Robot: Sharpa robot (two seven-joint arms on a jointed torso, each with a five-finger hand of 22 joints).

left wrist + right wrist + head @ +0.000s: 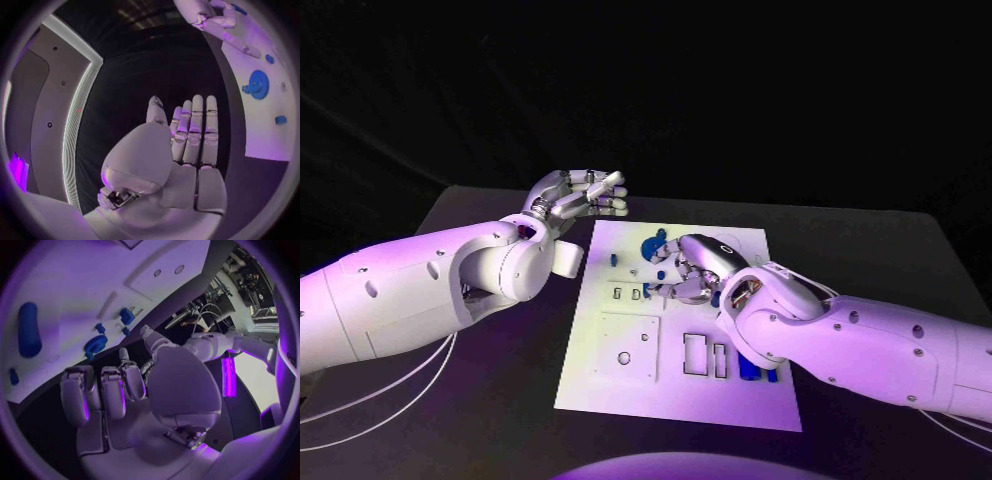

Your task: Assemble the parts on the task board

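Currently right hand [687,268] hovers over task board [733,400] centre, fingers curled, apparently empty; blue gear [655,246] at its 11 o'clock. Left hand [581,195] open, off-board. Risk: fingers knocking small blue parts [127,316] loose.

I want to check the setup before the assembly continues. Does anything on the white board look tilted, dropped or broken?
Nothing stands out. The task board lies flat on the black table, and the blue parts, such as the gear, sit on it. The left hand holds nothing; the right hand hovers over the board.
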